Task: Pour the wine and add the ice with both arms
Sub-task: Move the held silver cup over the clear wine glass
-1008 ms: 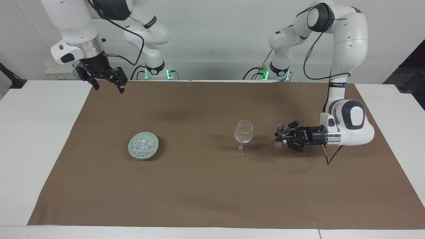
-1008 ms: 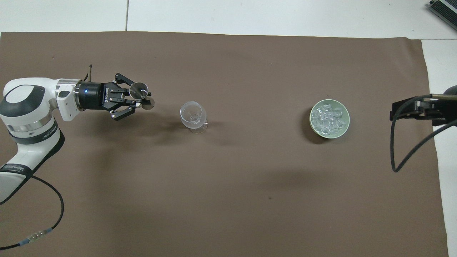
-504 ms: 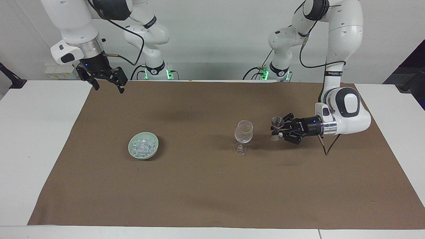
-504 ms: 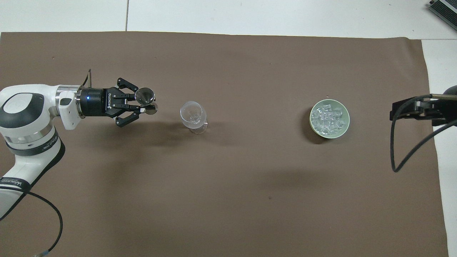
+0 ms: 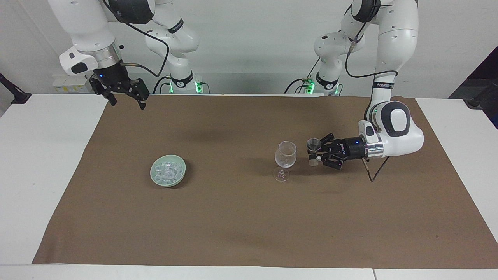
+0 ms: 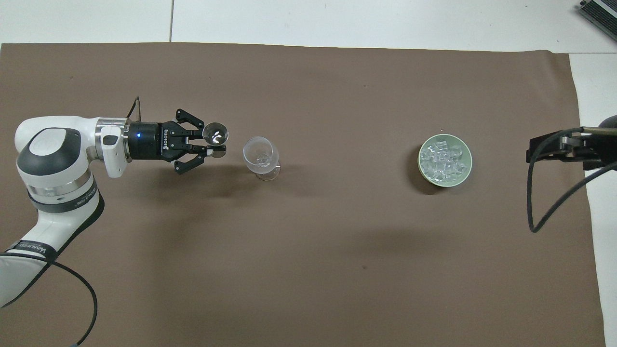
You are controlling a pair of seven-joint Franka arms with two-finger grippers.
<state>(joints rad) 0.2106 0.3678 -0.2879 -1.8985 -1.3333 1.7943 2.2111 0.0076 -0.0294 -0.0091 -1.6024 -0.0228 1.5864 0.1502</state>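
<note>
Carrying a small clear measuring cup (image 5: 313,145) toward the wine glass (image 5: 285,154), your left gripper (image 5: 316,154) is in the pouring step: its fingertips are pressed together on the cup's narrow waist, and the cup stands upright in the air just beside the glass, toward the left arm's end of the table and not touching it. The cup's mouth looks a little above the glass's rim. The glass stands upright on the brown cloth (image 5: 241,217), and I cannot tell whether anything is in it or in the cup.

Your next move, as I judge it, is to bring the cup's lip over the mouth of the glass, a little above the rim, then roll the wrist so the cup tips toward the glass. Keep the cup's foot and the gripper's splayed links clear of the bowl of the glass; a stemmed glass would topple from a light sideways knock.

The ice (image 5: 168,170) sits heaped in a pale green bowl (image 5: 154,175), well apart from the glass toward the right arm's end of the table. Your right gripper (image 5: 123,98) waits with its jaws spread and empty, raised over the edge of the cloth, well apart from the glass. The ice is untouched.
</note>
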